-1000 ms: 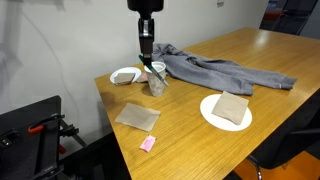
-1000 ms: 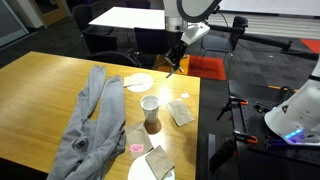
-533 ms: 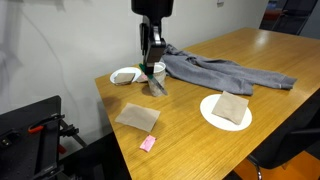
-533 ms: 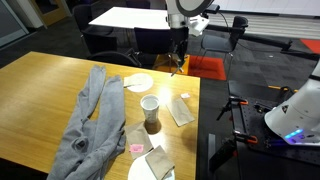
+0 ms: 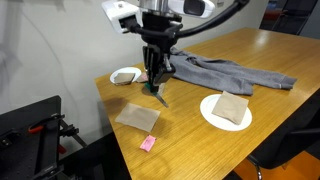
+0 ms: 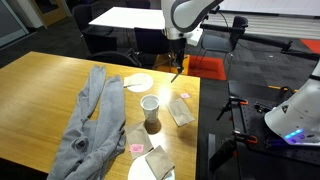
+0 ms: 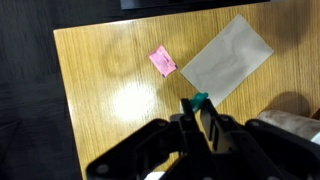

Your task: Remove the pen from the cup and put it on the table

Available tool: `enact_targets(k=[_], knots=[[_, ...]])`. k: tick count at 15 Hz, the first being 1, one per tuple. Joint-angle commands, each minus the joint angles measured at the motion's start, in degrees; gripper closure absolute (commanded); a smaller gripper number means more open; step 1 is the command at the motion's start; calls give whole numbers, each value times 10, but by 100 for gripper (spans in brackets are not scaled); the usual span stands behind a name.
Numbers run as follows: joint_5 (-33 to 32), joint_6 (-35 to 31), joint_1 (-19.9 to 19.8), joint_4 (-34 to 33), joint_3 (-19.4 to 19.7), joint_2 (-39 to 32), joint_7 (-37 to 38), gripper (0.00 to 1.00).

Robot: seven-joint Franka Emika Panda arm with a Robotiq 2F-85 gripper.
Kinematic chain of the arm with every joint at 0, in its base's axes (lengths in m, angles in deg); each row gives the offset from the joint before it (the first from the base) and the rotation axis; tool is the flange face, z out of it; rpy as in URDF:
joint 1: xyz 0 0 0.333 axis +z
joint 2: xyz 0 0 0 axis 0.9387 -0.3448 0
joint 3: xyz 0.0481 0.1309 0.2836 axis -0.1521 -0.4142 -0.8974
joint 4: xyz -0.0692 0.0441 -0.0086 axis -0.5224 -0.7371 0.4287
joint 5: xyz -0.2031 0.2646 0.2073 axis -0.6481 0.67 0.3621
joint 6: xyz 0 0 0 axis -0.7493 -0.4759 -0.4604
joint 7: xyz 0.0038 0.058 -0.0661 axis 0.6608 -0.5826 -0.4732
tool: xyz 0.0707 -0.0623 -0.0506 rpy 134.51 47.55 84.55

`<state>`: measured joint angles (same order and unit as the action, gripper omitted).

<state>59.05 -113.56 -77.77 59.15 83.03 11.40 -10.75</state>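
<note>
Moved down and sideways since the earlier frame, the pincer [image 7: 197, 113] is clamping the green pen [image 7: 198, 100] above the worktop [image 7: 110, 130], where releasing from this height is risking a roll off the nearby edge.

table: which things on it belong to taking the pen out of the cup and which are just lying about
Job in hand: pen, gripped in the tool; cup; table.

Lying about: grey garment; white plate; plate with folded cloth on it; loose tan cloth; pink packet.
</note>
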Motion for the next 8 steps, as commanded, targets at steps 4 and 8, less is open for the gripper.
enact_targets(k=[4, 8], knots=[[-6, -37, -21, -8, -7, -29, -95, 96], [7, -49, -39, -10, -12, -36, -170, 96]])
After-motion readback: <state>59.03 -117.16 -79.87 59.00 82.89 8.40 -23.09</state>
